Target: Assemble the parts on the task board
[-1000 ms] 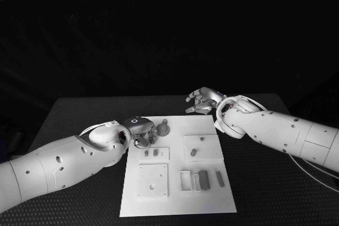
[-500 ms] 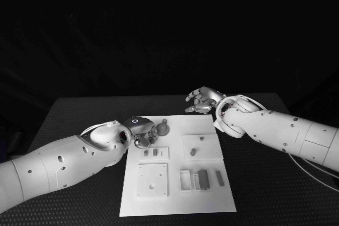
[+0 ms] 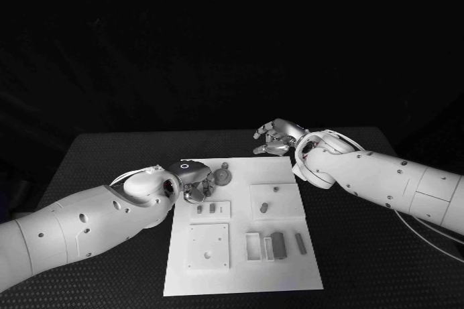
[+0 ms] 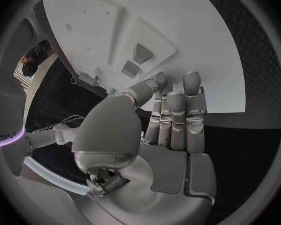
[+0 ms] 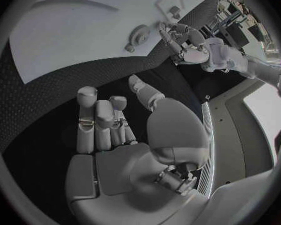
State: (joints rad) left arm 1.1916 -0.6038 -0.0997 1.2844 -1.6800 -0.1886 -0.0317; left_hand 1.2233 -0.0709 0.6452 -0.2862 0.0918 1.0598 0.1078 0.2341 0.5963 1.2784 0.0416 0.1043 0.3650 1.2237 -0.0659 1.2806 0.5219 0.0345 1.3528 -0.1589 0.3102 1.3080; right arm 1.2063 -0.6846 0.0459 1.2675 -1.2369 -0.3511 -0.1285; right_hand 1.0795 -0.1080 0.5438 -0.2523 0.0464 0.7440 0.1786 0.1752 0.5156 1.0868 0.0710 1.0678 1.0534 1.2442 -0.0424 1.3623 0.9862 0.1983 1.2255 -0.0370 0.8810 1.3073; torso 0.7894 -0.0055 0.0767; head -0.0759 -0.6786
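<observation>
Here, you have a black table (image 3: 106,155) with a fine woven texture under everything, and beyond its far edge the head view is just darkness. Starting at your left, the robot's left arm (image 3: 78,225) reaches in over the table's near-left part, and its left hand (image 3: 196,180) sits at the far-left corner of the task board (image 3: 242,275). In the left wrist view the fingers (image 4: 176,115) lie curled and side by side over the dark table at the board's edge, with the thumb angled across beside them; nothing is in its grasp, and the hand is nearly closed. Just beside that hand, on the board, lies a round disc-shaped part (image 3: 224,178). The task board is a long white plate in the middle of the table. It carries a small raised plate with two short upright parts (image 3: 206,208), a larger square plate with holes (image 3: 209,246) nearer the robot, another square plate holding a small oval part (image 3: 264,206), and a row of narrow bar-shaped parts (image 3: 279,245) to the right of the holed plate. All the parts look grey. Further right, the right hand (image 3: 277,137) hovers above the table just past the board's far-right corner, well apart from every part, its fingers loosely spread around nothing. The right arm (image 3: 387,178) runs out to the right edge.
</observation>
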